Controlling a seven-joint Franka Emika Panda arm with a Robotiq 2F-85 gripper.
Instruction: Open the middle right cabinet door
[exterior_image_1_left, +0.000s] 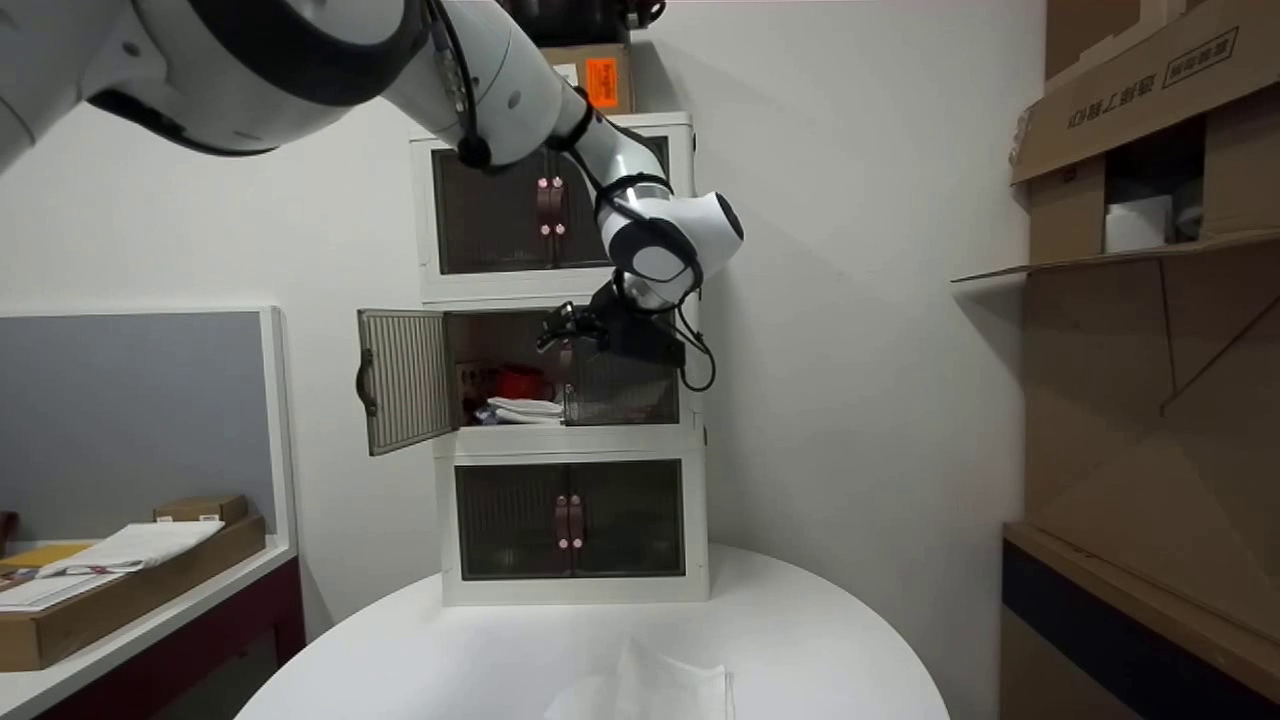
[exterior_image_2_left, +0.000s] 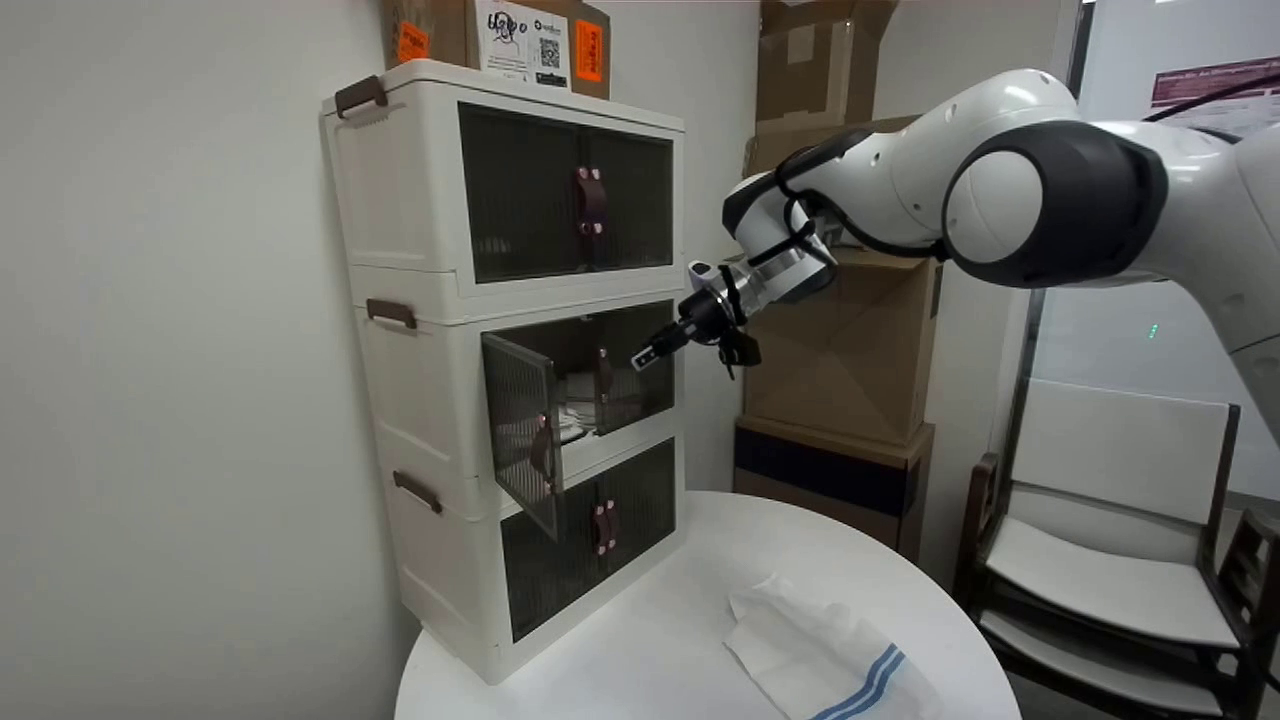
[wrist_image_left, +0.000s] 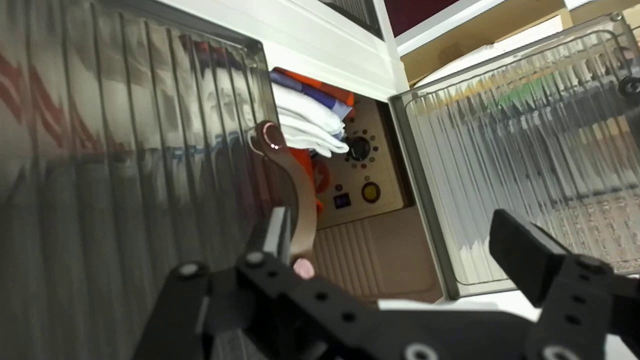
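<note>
The middle right cabinet door (exterior_image_1_left: 630, 392) appears shut in both exterior views; it also shows in an exterior view (exterior_image_2_left: 645, 385) and fills the left of the wrist view (wrist_image_left: 125, 150). Its curved brown handle (wrist_image_left: 302, 200) runs along its free edge, with round pink ends. My gripper (wrist_image_left: 400, 237) is open and empty in front of the middle tier. One finger shows close by the handle's lower part in the wrist view; whether it touches cannot be told. The other finger shows over the open left door. The gripper also shows in both exterior views (exterior_image_1_left: 560, 328) (exterior_image_2_left: 645, 357).
The left twin door (exterior_image_1_left: 408, 380) stands swung outward, also in an exterior view (exterior_image_2_left: 525, 430). White folded cloths (wrist_image_left: 310, 117) and a red item (exterior_image_1_left: 520, 382) lie inside. The cabinet stands on a round white table (exterior_image_2_left: 680, 610) with a blue-striped cloth (exterior_image_2_left: 820, 640). Cardboard boxes (exterior_image_2_left: 840, 350) stand beside.
</note>
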